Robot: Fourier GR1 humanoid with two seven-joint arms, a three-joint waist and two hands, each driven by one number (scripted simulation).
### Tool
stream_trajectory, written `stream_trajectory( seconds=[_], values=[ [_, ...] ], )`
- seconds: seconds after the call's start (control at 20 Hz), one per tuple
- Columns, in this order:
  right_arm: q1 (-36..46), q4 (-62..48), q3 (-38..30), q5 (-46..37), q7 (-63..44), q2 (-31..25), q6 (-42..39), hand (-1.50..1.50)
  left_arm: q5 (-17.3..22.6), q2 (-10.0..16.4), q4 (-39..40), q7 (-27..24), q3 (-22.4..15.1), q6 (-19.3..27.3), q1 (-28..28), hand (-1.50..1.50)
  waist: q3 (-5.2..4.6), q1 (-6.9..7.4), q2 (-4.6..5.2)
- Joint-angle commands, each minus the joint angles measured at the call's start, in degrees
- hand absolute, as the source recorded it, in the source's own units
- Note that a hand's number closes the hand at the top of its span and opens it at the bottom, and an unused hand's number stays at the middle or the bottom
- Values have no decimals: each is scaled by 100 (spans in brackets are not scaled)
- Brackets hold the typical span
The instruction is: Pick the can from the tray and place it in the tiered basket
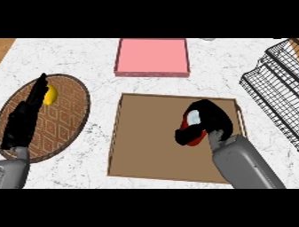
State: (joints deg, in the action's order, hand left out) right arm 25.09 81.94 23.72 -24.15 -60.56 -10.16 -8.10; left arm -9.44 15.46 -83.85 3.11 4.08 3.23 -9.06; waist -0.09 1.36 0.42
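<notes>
"Over the tray (139, 155), what has the right hand (210, 117) got?"

"The can (190, 136). Black fingers and thumb curl round it. Red shows under the palm, and the pale top shows beside the fingers. It is above the tray's right half, inside the rim. Whether it is clear of the tray floor, I cannot tell."

"So how far along is the job?"

"By my reading, the grasp is made and little more. The lift, the carry to the right across the counter (92, 57) and the set-down in the basket (282, 102) are all left to do. The basket stands at the right edge, well apart from the can, and the can is not in it."

"And the left hand (24, 119)?"

"Resting at the left, fingers straight and pressed together, seen edge-on over the mat (63, 119). It holds nothing."

"Give me the count."

"One can, one brown tray, one wire basket. One oval woven mat, with one yellow thing (50, 95) on it, just beside the left fingertips. One pink tray (152, 57) beyond the brown tray's far side. Two hands, and only the right is at work."
</notes>
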Motion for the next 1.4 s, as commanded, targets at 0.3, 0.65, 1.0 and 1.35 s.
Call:
stream_trajectory(
  seconds=[0.3,0.65,1.0,1.35],
  values=[
    [1885,-1708,-1692,-1889,-1382,-265,2162,150,-93,-153,-61,41,-265,-30,-250,0,-16,394,127],
    [2972,-2439,-1903,-3918,-1635,-671,3033,150,-101,-129,43,121,-258,-68,-363,0,-23,450,113],
    [4115,-3326,-2094,-5560,-2357,-586,2758,150,-162,-214,155,23,-325,-31,-343,0,-20,363,78],
    [5014,-4259,-2702,-5919,-2295,-534,2063,150,-225,-126,235,-58,-161,85,-290,0,-3,164,37]
  ],
)
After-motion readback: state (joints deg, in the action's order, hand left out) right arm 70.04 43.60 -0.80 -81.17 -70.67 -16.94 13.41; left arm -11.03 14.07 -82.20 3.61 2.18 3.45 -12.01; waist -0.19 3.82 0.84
